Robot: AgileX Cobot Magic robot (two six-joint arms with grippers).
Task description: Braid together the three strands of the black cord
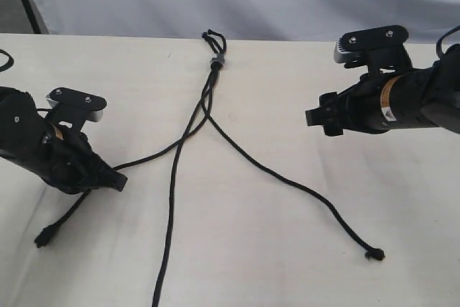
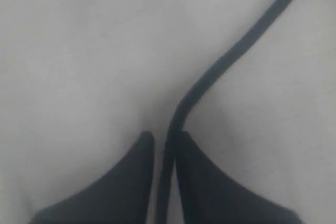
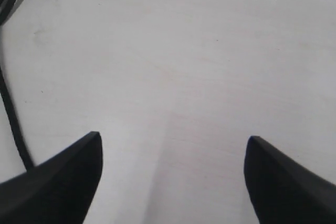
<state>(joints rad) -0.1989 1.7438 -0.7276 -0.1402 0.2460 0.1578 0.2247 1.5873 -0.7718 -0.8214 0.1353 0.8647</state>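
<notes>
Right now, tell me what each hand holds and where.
The left hand pinches the left strand partway along, short of its knotted tip. The right hand is open, holding nothing.

The pale table [image 1: 259, 206] is seen brightly and evenly lit by soft, diffuse light in the exterior view, which is rendered fairly sharp; only faint shadows are cast beside the black cord [image 1: 216, 61] and beneath the left gripper [image 1: 118, 181]. The left wrist view is shown dimmer and greyer, and the strand [image 2: 209, 77] pinched between the dark fingers [image 2: 121, 182] is blurred throughout. In the right wrist view, the spread fingertips [image 3: 68, 177] of the right gripper [image 3: 173, 142] are caught out of focus, with a soft shadow thrown on the table between them.
</notes>
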